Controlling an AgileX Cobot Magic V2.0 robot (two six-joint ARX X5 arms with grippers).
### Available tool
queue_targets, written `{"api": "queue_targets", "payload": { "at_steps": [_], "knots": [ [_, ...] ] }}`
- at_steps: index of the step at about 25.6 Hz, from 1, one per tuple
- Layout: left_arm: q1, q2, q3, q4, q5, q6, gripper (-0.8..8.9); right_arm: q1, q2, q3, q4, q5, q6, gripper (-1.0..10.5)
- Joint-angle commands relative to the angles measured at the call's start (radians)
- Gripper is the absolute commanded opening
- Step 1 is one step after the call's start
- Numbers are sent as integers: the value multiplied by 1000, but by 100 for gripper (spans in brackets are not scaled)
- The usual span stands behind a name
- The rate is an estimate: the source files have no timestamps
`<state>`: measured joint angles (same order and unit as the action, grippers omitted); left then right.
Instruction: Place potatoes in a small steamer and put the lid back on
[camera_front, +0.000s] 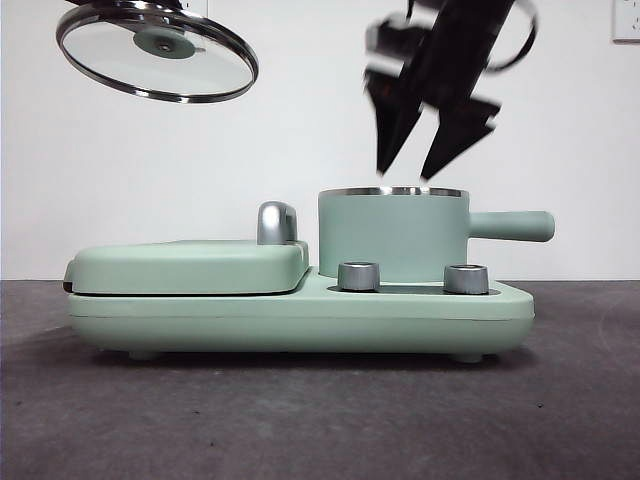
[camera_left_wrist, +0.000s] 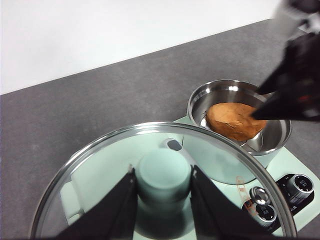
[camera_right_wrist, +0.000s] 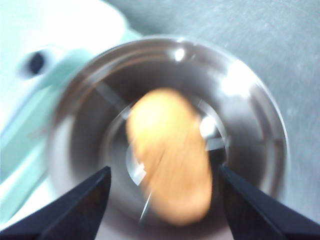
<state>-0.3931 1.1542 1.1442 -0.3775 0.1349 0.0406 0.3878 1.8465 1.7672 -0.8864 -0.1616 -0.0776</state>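
Hovering spread above the small steamer (camera_front: 392, 235) holding the potato (camera_left_wrist: 235, 121), right hand (camera_front: 412, 165); left hand (camera_left_wrist: 162, 192) pinches the lid (camera_front: 157, 50).

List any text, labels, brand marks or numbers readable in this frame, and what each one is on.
None can be read.
Small markings beside the control knobs on the appliance base, seen in the left wrist view: too small and blurred to read.
The small steamer, the lid and the potato show no text.
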Motion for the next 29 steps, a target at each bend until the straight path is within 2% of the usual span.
{"api": "queue_targets", "payload": {
  "at_steps": [1, 4, 9, 11, 13, 19, 29],
  "knots": [
    [-3, -5, 19, 31, 3, 6, 9, -11, -40, 13, -77, -6, 11, 339],
    [-4, -4, 19, 34, 4, 7, 9, -32, -173, -95, -16, -30, 11, 339],
    [-16, 16, 19, 66, 31, 7, 9, -45, -541, -501, 170, -29, 15, 316],
    [-39, 43, 19, 89, 31, 7, 9, -45, -689, -670, 245, -29, 51, 236],
    [-59, 68, 19, 119, 31, 8, 9, -43, -802, -782, 284, -29, 91, 229],
    [-118, 147, 20, 245, 31, 18, 9, -42, -1034, -947, 278, -19, 131, 226],
    [-196, 306, 26, 451, 31, 26, 9, -42, -1297, -1068, 214, 13, 166, 226]
  ]
}}
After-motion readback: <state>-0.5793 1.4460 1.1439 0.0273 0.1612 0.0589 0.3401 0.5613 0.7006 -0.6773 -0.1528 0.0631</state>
